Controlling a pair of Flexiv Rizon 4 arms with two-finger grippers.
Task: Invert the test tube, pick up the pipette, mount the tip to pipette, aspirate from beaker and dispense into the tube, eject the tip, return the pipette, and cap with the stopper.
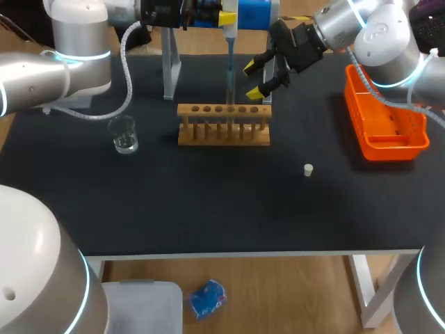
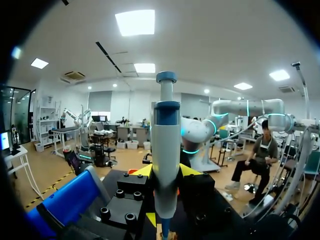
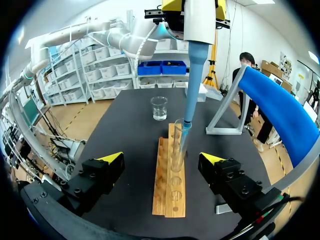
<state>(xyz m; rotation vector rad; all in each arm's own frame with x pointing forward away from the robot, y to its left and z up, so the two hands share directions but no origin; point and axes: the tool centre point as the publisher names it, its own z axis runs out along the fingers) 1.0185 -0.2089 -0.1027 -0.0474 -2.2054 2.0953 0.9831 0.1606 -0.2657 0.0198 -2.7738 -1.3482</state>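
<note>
Pipette (image 2: 165, 150): held upright by the left gripper (image 2: 166, 175) in the upper middle of the head view. Its lower end is set into the mouth of the test tube (image 3: 178, 145), judged so that the liquid is released inside the glass and not over the rack.
Test tube: stood open end up in a middle hole of the wooden rack (image 1: 222, 136), at the centre of the head view, where it is kept steady without being gripped.
Left fingers (image 2: 142, 172): drawn in narrow, and the pipette body is clamped from both sides.
Right gripper (image 1: 254, 79): placed just behind the rack's right half, in the upper middle of the head view. Its fingers are spread wide and nothing is touched. In its wrist view the rack and tube are seen ahead, in line with the gap. It is judged to be standing by.
Beaker (image 1: 124, 133): set left of centre, well apart from the rack, with clear liquid in it.
Stopper (image 1: 309, 169): left lying on the table, lower right of the rack. The tube is not yet capped.
Orange basket (image 1: 417, 142): set at the right edge, probably meant for the ejected tip.
Stand (image 1: 169, 69): seen behind the rack, with no pipette on it.
</note>
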